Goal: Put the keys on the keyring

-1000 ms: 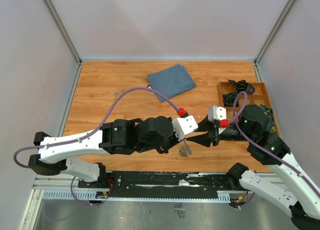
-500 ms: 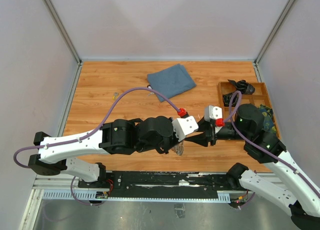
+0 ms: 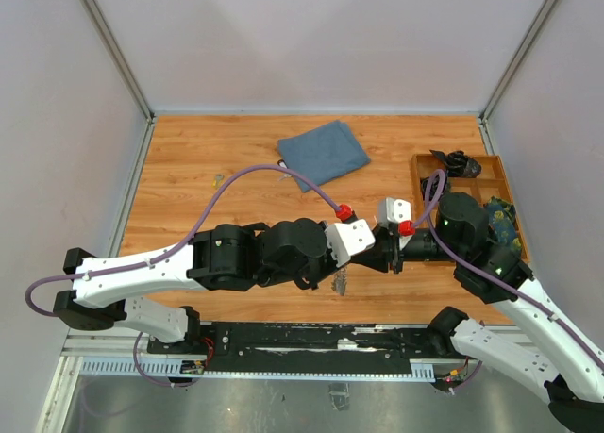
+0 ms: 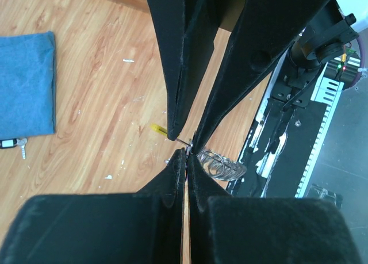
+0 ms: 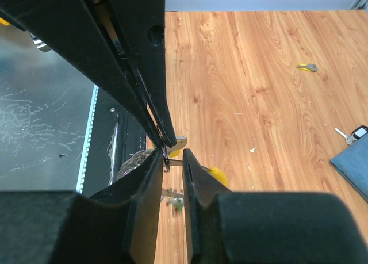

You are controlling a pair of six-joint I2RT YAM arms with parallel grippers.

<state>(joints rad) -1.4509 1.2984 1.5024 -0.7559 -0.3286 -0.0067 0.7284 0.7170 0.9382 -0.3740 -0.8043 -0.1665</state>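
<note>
Just above the near edge of the bench [image 3: 189, 225], a little right of its middle, the keyring [image 4: 223, 164] hangs in the air as a tight grey coil. The left end effector [image 4: 185, 158] has its fingers pressed together on the ring's wire, with the coil sticking out just past the tips. From above, the ring dangles below that end effector, clear of the wood. Small metal pieces [image 5: 174, 198] with a touch of green hang under the coil, too blurred to tell apart.

A yellow-headed key [image 5: 217, 175] sits right at the ring. Its thin shank crosses the narrow gap between the tips of the right end effector [image 5: 172, 160], and its head lies just outside one finger. Those fingers stand slightly parted, and it is not clear whether either presses on the shank. The two end effectors meet tip to tip, the left from the left side and the right from the right.

Farther out, a loose yellow key [image 5: 306, 67] lies flat toward the left edge. A silver key with a black fob [image 5: 353, 133] rests just beside a blue cloth [image 3: 324, 150], which lies near the middle of the far edge. A wooden tray [image 3: 414, 176] with dark items stands along the right edge.
</note>
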